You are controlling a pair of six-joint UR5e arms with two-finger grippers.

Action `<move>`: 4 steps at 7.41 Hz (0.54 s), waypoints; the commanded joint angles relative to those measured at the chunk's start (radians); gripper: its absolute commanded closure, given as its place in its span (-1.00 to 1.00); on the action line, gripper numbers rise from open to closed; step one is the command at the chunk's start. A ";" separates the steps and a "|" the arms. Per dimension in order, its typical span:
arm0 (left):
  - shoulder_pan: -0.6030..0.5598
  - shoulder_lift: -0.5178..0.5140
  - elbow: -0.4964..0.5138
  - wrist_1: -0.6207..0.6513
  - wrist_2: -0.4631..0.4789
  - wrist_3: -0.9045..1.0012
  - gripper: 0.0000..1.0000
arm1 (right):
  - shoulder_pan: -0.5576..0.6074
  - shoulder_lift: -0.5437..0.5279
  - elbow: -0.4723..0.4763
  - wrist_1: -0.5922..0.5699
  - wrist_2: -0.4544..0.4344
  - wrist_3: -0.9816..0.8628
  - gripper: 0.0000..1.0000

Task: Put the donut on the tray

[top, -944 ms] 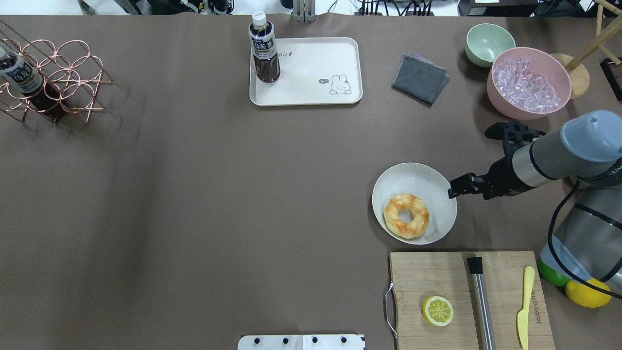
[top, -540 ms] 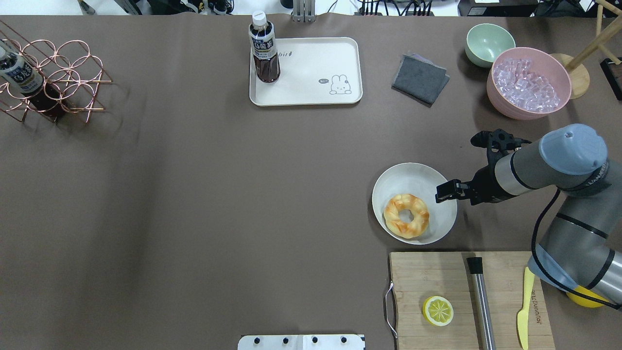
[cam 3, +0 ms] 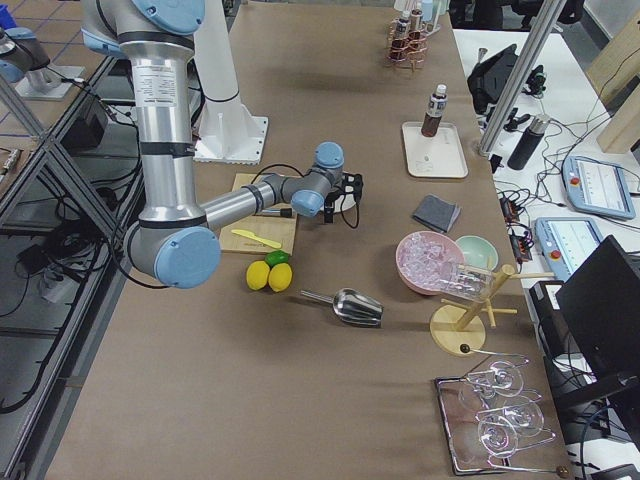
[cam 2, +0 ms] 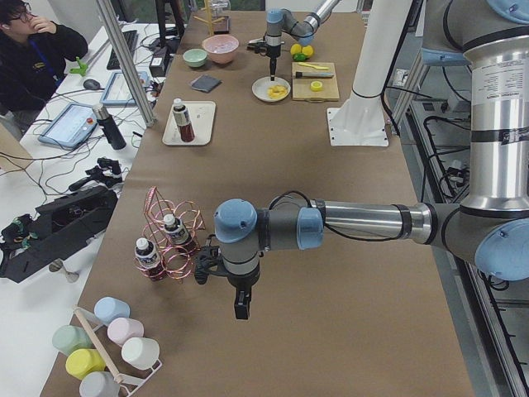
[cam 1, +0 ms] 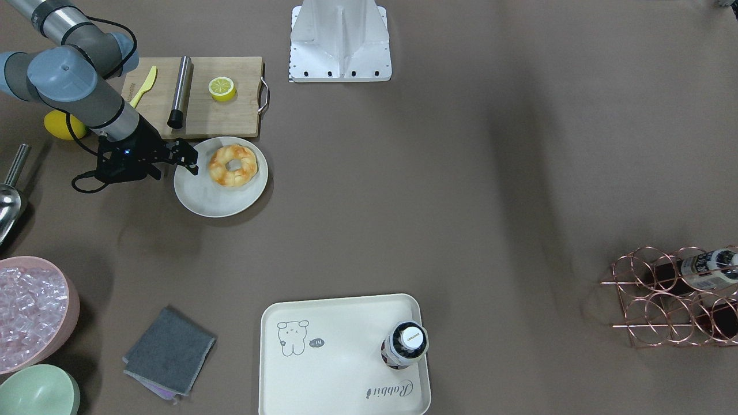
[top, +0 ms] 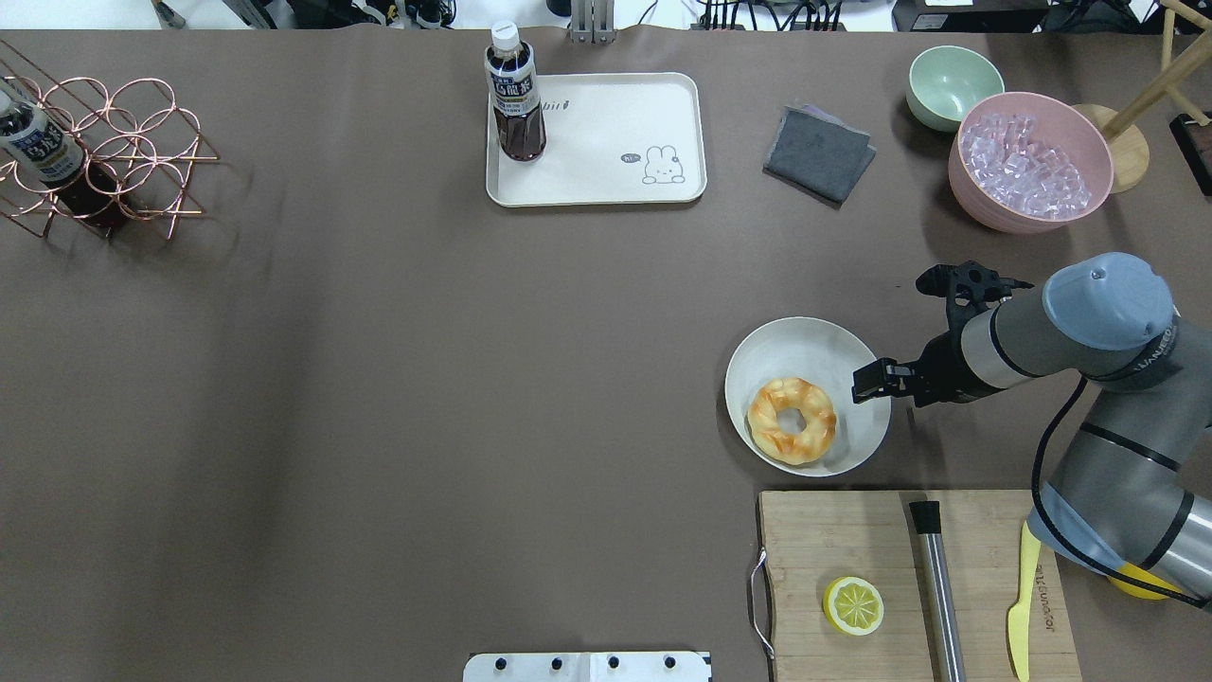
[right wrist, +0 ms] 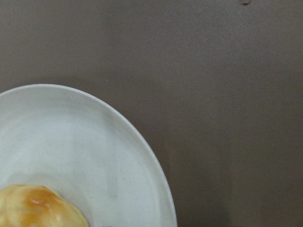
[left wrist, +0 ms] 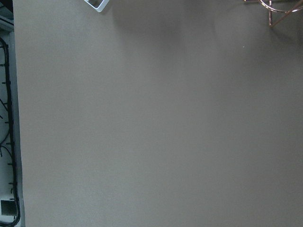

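Donut: the donut (top: 792, 421) lies flat on a round plate (top: 805, 346) in the right half of the tabletop (top: 426, 379), nearer the robot's edge than the far edge; it sits on the part of the plate towards the robot.
Tray: the tray (top: 606, 142) lies at the far edge, about midway along it, well apart from the plate; a bottle (top: 516, 95) stands upright at the middle of its left end; the rest of its floor is bare.
Right gripper: the right gripper (top: 864, 382) hangs over the plate's right rim, just beside the donut and not touching it; its fingers show in no wrist view, and I cannot tell how wide they stand.
Left gripper: the left gripper (cam 2: 240, 311) hangs over bare tabletop towards the left end; seen only from the side, so I cannot tell its width.
Edges: a cutting board (top: 824, 540) lies just beside the plate at the robot's edge; a grey cloth (top: 819, 152) lies right of the tray near the far edge; a wire rack (top: 109, 156) stands in the far left corner.
Open room: bare tabletop runs from the plate to the tray.
Change: the right gripper stood at the plate's outer right rim 0.9 s ago and has come inward over the rim; donut, plate, tray and bottle lie as before.
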 commanded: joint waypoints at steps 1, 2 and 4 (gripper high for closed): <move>0.000 -0.001 -0.005 0.000 0.000 0.000 -0.96 | -0.002 0.003 0.000 0.000 0.000 0.047 -0.12; 0.000 -0.013 0.000 0.000 0.002 0.000 -0.96 | -0.005 0.005 0.001 0.000 0.000 0.061 0.09; 0.000 -0.015 -0.003 0.000 0.008 0.000 -0.96 | -0.011 0.006 -0.002 0.000 -0.002 0.061 0.07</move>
